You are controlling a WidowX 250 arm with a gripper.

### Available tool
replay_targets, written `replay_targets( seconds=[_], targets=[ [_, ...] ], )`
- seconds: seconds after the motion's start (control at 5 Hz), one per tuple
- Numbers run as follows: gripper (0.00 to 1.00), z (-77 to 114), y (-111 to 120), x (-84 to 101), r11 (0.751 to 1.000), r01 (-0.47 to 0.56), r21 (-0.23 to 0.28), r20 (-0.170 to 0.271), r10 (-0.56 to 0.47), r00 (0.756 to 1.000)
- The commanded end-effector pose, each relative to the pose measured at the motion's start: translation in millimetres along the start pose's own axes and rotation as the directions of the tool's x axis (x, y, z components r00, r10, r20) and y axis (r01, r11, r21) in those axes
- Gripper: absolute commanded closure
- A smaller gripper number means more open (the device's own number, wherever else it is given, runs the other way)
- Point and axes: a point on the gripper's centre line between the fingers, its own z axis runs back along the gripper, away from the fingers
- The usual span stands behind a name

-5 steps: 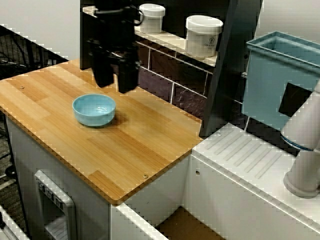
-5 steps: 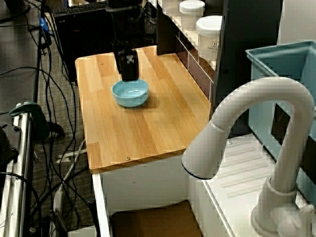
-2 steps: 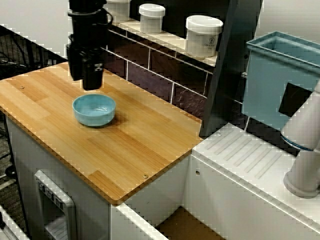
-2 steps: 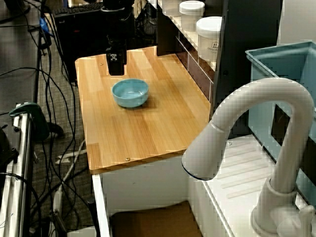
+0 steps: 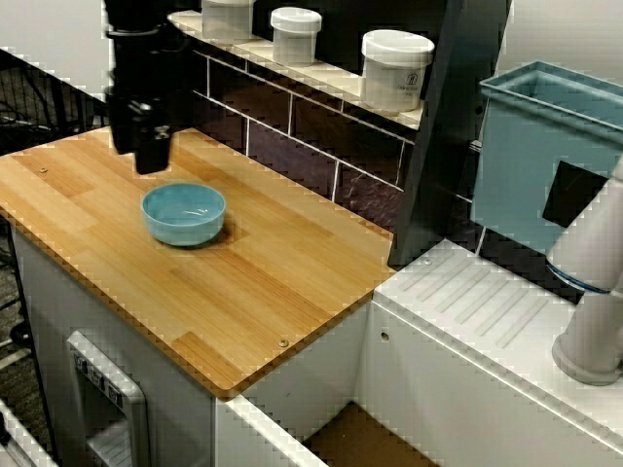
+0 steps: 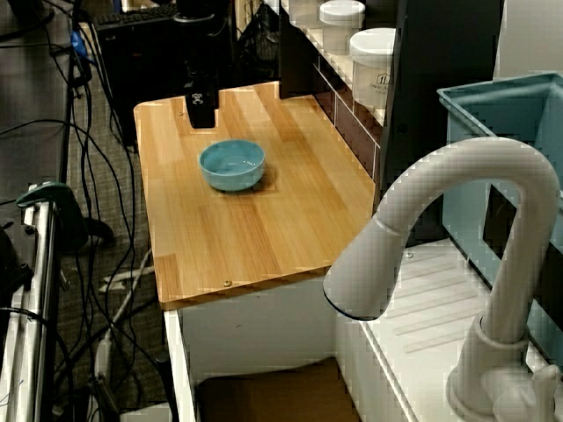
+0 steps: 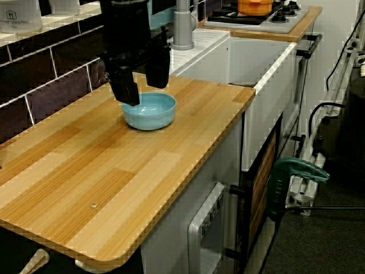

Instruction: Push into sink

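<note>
A light blue bowl (image 5: 183,212) (image 6: 232,164) (image 7: 149,110) sits upright on the wooden counter (image 5: 243,282). My black gripper (image 5: 146,146) (image 6: 201,110) (image 7: 142,85) hangs just above the counter, at the bowl's side away from the sink. In the view along the counter its two fingers (image 7: 128,91) stand apart, open, with nothing held; the bowl's rim shows behind them. The sink (image 5: 365,438) (image 6: 273,396) (image 7: 274,63) lies beyond the counter's far end, white-walled with a brown floor.
White jars (image 5: 396,68) stand on a shelf along the tiled back wall. A ribbed draining surface (image 5: 487,302), a tall light-blue tub (image 5: 545,156) and a white tap (image 6: 457,229) lie past the sink. Cables (image 6: 97,220) hang beside the counter.
My gripper has travelled from behind the bowl to the side farthest from the sink, and it has turned about its axis. The bowl has stayed put.
</note>
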Motion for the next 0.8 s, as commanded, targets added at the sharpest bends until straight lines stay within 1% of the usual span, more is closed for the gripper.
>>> replay_targets(
  seconds=[0.0,0.2,0.4,0.6],
  targets=[
    [0.0,-17.7,7,2.0,0.999,-0.041,0.015,0.027,0.04,0.999],
    [0.0,-30.4,7,10.2,0.995,-0.095,0.008,0.021,0.095,0.995],
    [0.0,-34.0,8,16.8,0.989,-0.147,-0.008,0.031,0.147,0.989],
    [0.0,-36.1,7,19.8,0.989,-0.149,-0.013,0.015,0.149,0.989]
  ],
)
